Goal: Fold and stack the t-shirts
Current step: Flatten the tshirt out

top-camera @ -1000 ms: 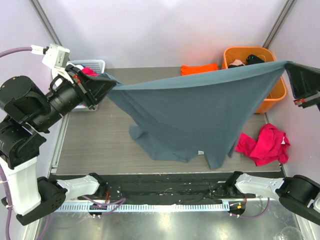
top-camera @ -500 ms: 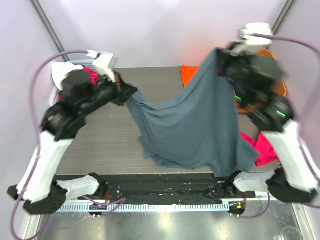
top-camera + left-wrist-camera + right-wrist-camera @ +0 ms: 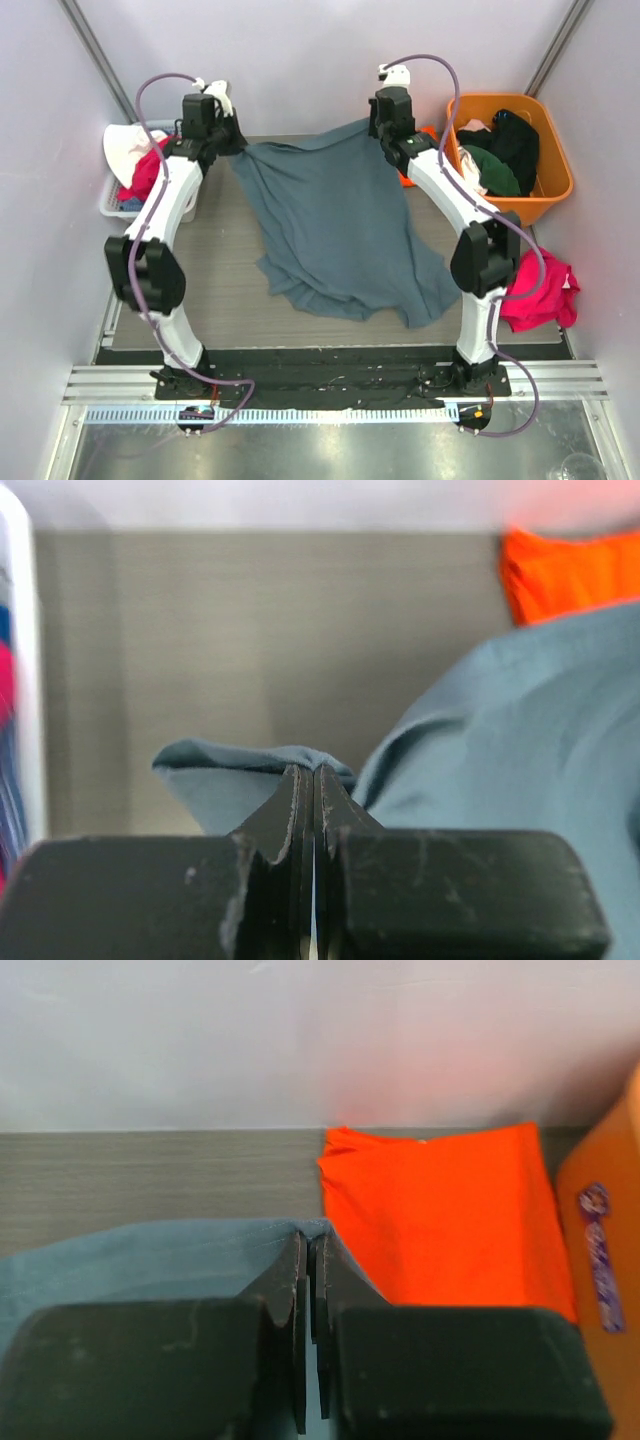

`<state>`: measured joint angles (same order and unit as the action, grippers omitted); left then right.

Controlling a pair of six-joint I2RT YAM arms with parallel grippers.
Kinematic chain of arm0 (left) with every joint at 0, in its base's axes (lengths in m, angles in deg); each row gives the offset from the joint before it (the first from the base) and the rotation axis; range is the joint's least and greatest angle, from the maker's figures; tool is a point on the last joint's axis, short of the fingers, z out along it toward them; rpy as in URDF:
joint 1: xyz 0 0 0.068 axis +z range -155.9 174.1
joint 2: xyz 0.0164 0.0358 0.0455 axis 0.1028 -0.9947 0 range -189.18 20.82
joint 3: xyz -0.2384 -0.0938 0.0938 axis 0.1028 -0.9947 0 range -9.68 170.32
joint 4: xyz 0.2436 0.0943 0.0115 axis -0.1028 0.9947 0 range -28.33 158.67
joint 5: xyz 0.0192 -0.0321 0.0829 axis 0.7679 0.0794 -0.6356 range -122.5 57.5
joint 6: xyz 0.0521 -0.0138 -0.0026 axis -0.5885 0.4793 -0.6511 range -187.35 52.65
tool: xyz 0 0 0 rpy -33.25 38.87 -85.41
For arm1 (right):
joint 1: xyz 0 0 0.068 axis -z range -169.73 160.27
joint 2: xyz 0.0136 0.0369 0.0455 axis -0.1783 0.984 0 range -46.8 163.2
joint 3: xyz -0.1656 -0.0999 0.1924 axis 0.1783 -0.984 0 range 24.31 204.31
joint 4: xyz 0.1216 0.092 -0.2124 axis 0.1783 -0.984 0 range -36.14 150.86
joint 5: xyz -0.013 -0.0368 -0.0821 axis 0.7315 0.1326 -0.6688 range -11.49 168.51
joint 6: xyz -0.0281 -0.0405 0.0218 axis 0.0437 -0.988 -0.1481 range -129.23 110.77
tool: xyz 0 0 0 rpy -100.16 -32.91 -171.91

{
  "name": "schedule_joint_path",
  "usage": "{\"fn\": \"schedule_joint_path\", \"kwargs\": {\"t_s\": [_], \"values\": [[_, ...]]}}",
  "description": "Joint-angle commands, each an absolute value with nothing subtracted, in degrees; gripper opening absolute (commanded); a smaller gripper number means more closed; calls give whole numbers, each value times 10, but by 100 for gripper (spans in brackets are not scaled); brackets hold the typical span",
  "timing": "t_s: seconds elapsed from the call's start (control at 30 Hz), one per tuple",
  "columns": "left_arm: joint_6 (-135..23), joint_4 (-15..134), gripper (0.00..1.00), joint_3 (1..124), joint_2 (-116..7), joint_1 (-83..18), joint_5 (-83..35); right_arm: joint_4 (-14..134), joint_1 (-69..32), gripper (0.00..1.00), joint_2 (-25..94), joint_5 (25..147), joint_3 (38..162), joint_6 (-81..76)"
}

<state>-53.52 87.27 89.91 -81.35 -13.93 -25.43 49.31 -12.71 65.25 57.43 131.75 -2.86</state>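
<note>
The slate blue-grey t-shirt (image 3: 335, 230) hangs spread over the table, its far edge stretched between my two grippers at the back. My left gripper (image 3: 236, 143) is shut on its far left corner (image 3: 250, 765). My right gripper (image 3: 378, 132) is shut on its far right corner (image 3: 200, 1250). The bright orange t-shirt (image 3: 440, 1215) lies flat at the back, just right of the right gripper, mostly hidden by the arm in the top view (image 3: 428, 132). The shirt's near hem bunches toward the front edge.
An orange tub (image 3: 555, 150) with dark clothes stands at the back right. A white basket (image 3: 125, 195) with red and white clothes stands at the back left. A pink garment (image 3: 540, 290) lies at the right edge. The back wall is close behind both grippers.
Both arms have swung the blue-grey shirt to the back of the table and are lowering it; its far edge is still held in the air.
</note>
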Motion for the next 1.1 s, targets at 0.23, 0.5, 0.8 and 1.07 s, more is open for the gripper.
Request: {"fn": "schedule_joint_path", "kwargs": {"t_s": [0.23,0.5,0.8,1.07], "values": [[-558,792,0,1025,-958,-115,-256,516,-111,60,755,600,1437,-11],[-545,794,0,962,-948,-116,-235,470,-156,100,557,612,1194,30],[-531,799,0,876,-897,-118,-224,346,-328,100,473,651,1064,141],[-535,816,0,824,-852,-121,-246,311,-366,100,372,504,944,241]]}}
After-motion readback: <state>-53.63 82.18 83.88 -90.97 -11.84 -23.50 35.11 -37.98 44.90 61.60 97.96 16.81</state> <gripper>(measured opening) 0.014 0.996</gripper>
